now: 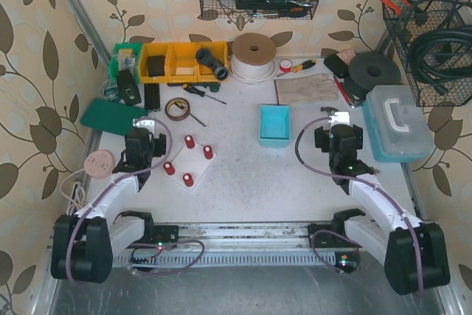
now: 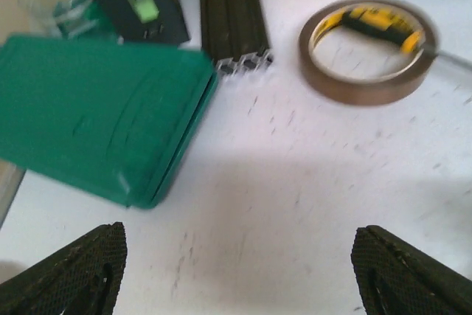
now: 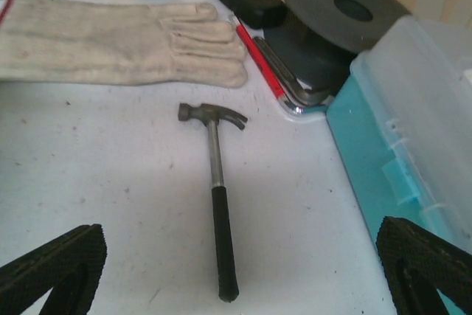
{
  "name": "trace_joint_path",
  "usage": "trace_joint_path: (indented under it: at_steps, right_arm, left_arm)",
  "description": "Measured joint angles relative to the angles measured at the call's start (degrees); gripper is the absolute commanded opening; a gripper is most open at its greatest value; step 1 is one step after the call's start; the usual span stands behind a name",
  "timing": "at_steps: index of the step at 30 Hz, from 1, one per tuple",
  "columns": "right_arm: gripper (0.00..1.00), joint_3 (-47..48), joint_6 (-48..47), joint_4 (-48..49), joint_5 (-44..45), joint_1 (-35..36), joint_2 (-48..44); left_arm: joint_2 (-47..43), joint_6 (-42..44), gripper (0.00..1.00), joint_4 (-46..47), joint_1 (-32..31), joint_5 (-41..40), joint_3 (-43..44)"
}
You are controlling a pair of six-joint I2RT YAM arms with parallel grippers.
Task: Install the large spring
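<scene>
White tabletop point(image 1: 251, 182) is the largest thing here, crowded along its far edge and bare in the middle. At its right edge stands a teal plastic organiser box point(image 1: 398, 123), and at the left lies a green case point(image 2: 96, 116). Between the two arms, nearer the far side, sits an open blue bin point(image 1: 274, 125). Left of centre lies a small white base plate point(image 1: 189, 160) carrying four red pegs point(image 1: 189, 141), probably the seat for the part. A claw hammer point(image 3: 217, 197) lies straight ahead of the right gripper point(image 3: 236, 271), and a roll of brown tape point(image 2: 366, 53) lies ahead of the left gripper point(image 2: 236, 271).

Both grippers hover low over the table with fingers spread wide, holding nothing.

The large spring shows in no view. It does not lie inside the blue bin, which looks empty.

The main risk, as I judge it, is reaching blind: the right arm faces the hammer, not the bin, and could close on the wrong object. The base plate looks loose and tilted on the table, so a push onto one peg could slide it. A spring pinched off-centre could also flick away.
</scene>
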Motion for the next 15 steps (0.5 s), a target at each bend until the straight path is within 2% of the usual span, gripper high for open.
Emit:
trace_joint_path:
  at_steps: [4, 15]
  right_arm:
    - [0.99, -4.4, -0.2, 6.9, -2.7, -3.4, 2.4]
    - [0.99, -7.6, -0.7, 22.6, -8.8, -8.7, 10.3]
  left_arm:
    - [3.3, 0.0, 0.85, 5.7, 4.0, 2.4, -3.3]
    - [14.9, 0.0, 0.86, 21.9, 6.3, 4.3, -3.0]
